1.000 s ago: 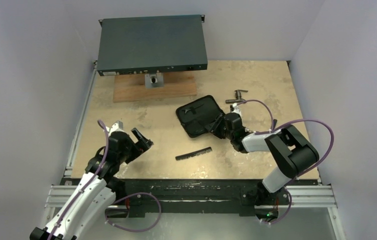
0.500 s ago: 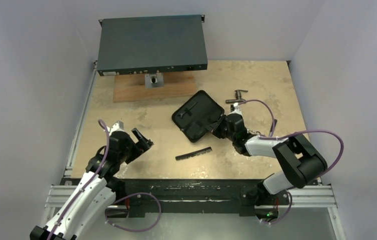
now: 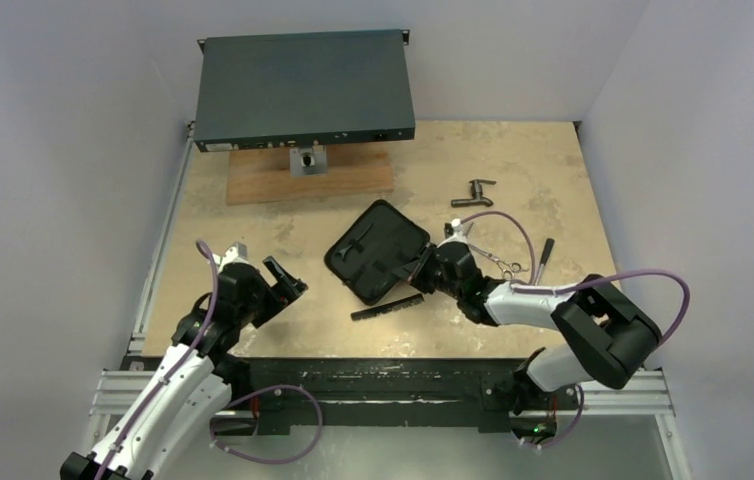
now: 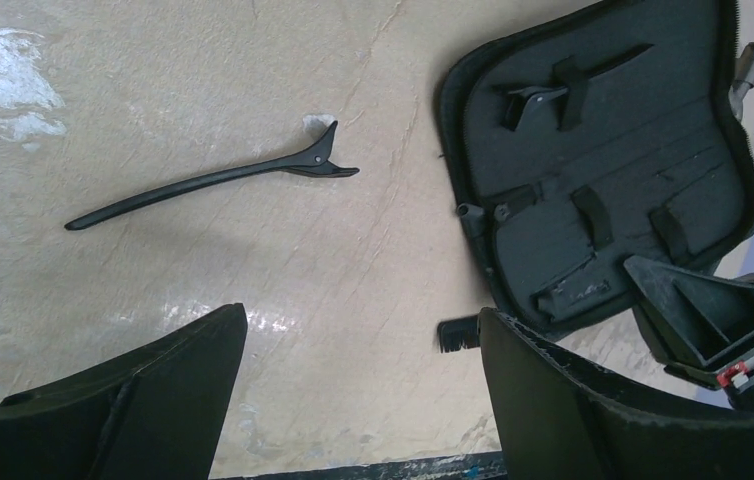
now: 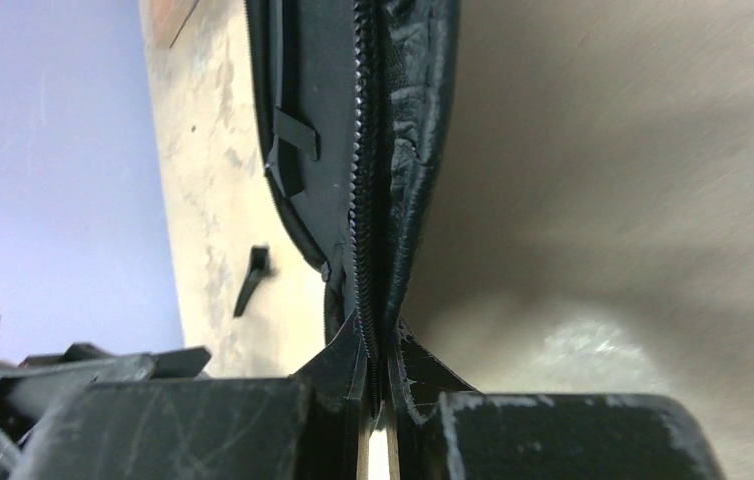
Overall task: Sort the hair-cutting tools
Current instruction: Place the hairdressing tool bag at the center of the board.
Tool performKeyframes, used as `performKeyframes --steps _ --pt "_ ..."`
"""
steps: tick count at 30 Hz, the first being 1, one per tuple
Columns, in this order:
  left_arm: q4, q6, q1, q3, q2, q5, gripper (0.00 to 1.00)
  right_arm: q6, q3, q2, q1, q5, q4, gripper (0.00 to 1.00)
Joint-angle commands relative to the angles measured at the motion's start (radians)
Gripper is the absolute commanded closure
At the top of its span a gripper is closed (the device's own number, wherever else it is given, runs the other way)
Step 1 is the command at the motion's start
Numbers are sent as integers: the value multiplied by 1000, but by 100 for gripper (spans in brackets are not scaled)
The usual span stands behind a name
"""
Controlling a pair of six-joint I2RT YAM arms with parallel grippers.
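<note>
Comb (image 3: 388,307): lay flat on the desk (image 3: 533,160), just in front of the open zip case (image 3: 368,250). Scissors (image 3: 503,265): lay right of that case; clip (image 4: 213,180): left of it. Right claw (image 3: 423,270): clenched on the case's zipper rim. Left claw (image 3: 281,277): released, gripped nothing, hovered left of the comb

Plain pale walls on three sides: left wall (image 3: 53,150), far wall (image 3: 513,50), right wall (image 3: 703,150). Table (image 3: 253,230): tan, mottled top with pale scuffs. Black beam (image 3: 613,392) along its near edge. Far left, a wood board (image 3: 253,185) lies flat, with a dark flat box (image 3: 303,85) over it. Light even, shadows soft.
</note>
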Motion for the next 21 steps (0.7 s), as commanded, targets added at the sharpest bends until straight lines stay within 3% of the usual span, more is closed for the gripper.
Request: performKeyframes --steps 1,10,13,17,21 --pt "30 -10 3 4 -7 8 14 143 -3 -1 77 67 92 100" --pt "42 -22 3 0 0 11 14 244 -4 103 139 55 179 99" --pt "43 -21 3 1 7 10 14 222 -7 120 139 41 163 87" --pt "43 -21 3 -1 7 4 14 180 -24 87 139 41 128 54" --pt "45 -17 3 -3 8 1 14 110 -5 -7 140 86 -37 34"
